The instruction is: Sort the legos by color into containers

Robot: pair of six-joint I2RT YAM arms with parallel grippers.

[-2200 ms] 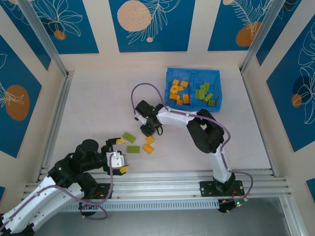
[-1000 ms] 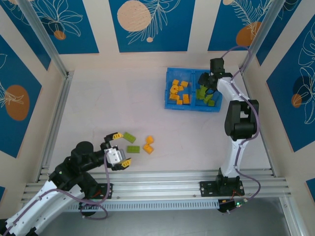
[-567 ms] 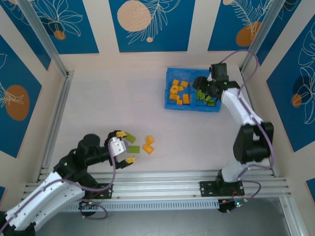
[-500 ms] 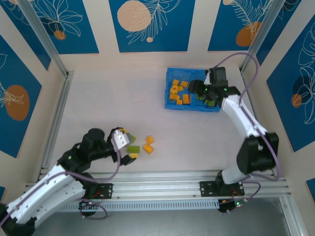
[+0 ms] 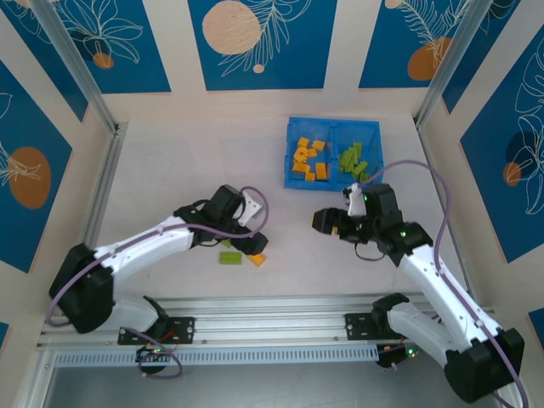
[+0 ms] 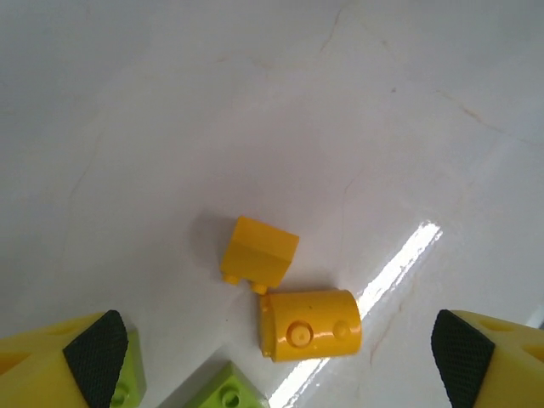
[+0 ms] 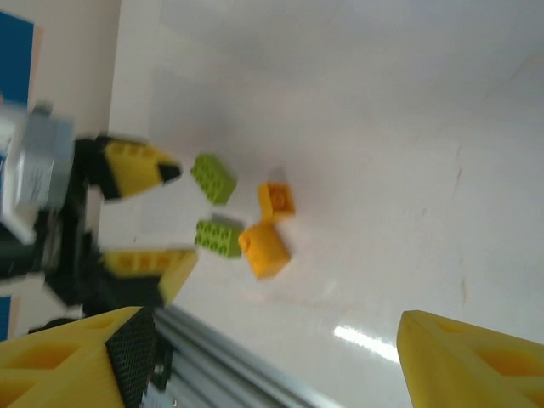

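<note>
White tabletop (image 5: 187,170), near edge: left gripper (image 6: 280,348) spread, empty, over two orange-yellow studded plastic bricks (image 6: 310,325); lime green plastic brick (image 6: 223,393) just beside could get snagged. Right gripper (image 7: 285,348) spread, empty.

Shows white shells with black joints on the left arm (image 5: 144,246) and right arm (image 5: 442,287). Trails thin purple cables (image 5: 406,162). Ends in yellow fingers (image 6: 34,371) with black bumpy pads (image 6: 463,340).

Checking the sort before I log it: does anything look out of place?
Nothing damaged or mis-sorted. The bin holds orange left, green right. Two orange legos and two green legos lie loose on the table by the open left gripper.
</note>
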